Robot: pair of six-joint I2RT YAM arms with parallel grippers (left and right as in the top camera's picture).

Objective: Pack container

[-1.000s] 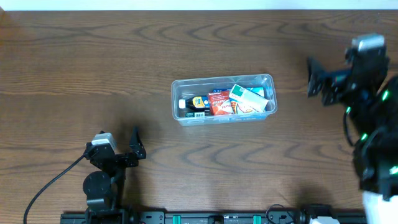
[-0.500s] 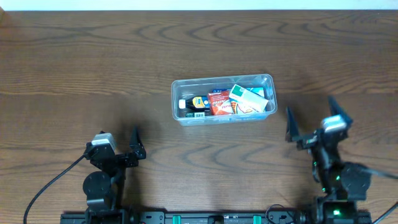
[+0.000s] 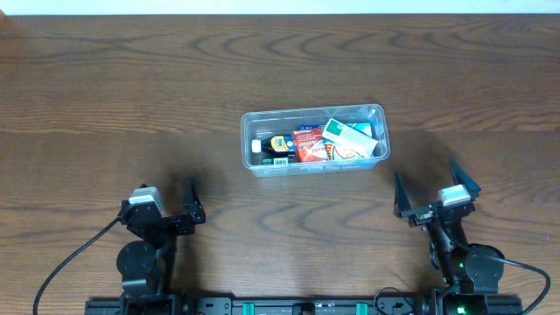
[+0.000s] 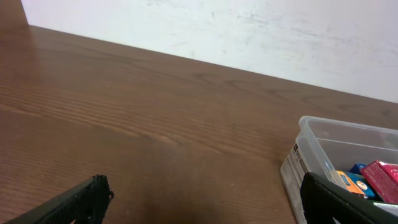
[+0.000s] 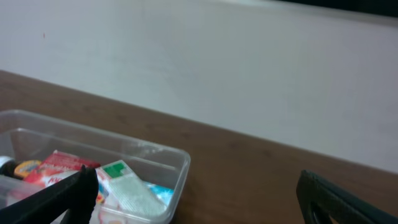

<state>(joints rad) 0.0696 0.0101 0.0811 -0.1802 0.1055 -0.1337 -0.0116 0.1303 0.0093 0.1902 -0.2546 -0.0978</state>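
At the near left of the brown wooden tabletop [image 3: 105,96], the left end effector [image 3: 166,188] hovers well above the table by the near edge, released, its 2 fingers spread wide with nothing between them. A black cable [image 3: 74,262] curves away from its base toward the near-left corner. In the left wrist view, its dark fingers [image 4: 68,202] frame bare wood, and the container [image 4: 323,134] shows at the right edge of that view, well apart from them.

The container [image 3: 248,144] lies in the middle of the tabletop, its long sides running left to right. Inside it, from left to right, are a black bottle [image 3: 278,144] with a yellow label, a red packet [image 3: 308,144] and a white-and-green box [image 3: 350,138] (the box lies tilted, resting partly on the packet).

At the near right, the right end effector [image 3: 426,171] is also released, both fingers splayed and empty, nearer than the container's right end and apart from it. The right wrist view shows its fingers [image 5: 348,199] wide, with the container's right end [image 5: 177,163] at the left and a pale wall [image 5: 249,74] beyond the far edge.
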